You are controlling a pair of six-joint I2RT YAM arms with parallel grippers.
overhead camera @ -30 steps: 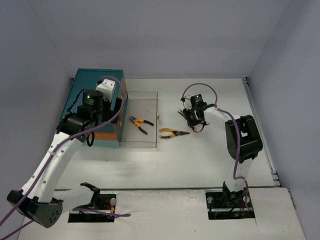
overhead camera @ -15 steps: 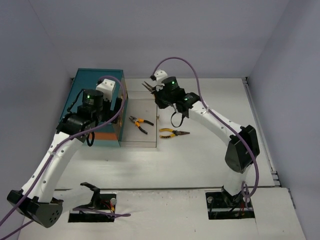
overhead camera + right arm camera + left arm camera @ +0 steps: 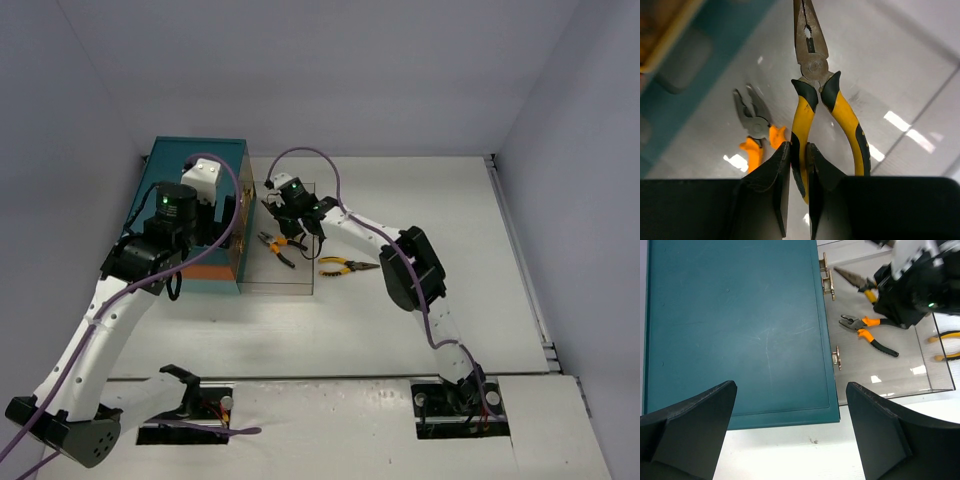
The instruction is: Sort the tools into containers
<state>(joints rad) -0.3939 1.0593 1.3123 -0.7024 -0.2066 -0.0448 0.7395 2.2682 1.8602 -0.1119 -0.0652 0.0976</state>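
Note:
The teal chest (image 3: 190, 170) stands at the left, with one clear drawer (image 3: 290, 275) pulled out to its right. Orange-handled pliers (image 3: 280, 247) lie in that drawer and also show in the left wrist view (image 3: 867, 332). My right gripper (image 3: 798, 145) is shut on one handle of yellow-and-black long-nose pliers (image 3: 812, 100) and holds them above the open drawer's far part (image 3: 275, 205). A second pair of yellow-handled pliers (image 3: 347, 266) lies on the table just right of the drawer. My left gripper (image 3: 791, 387) is open and empty, hovering above the chest's top.
Brass knobs (image 3: 836, 356) show along the chest's front edge. The white table (image 3: 450, 220) extends to the right of the drawer. Grey walls close in the back and both sides.
My right arm has swung left from the middle of the table to over the open drawer, carrying the yellow long-nose pliers. My left arm has shifted only slightly.

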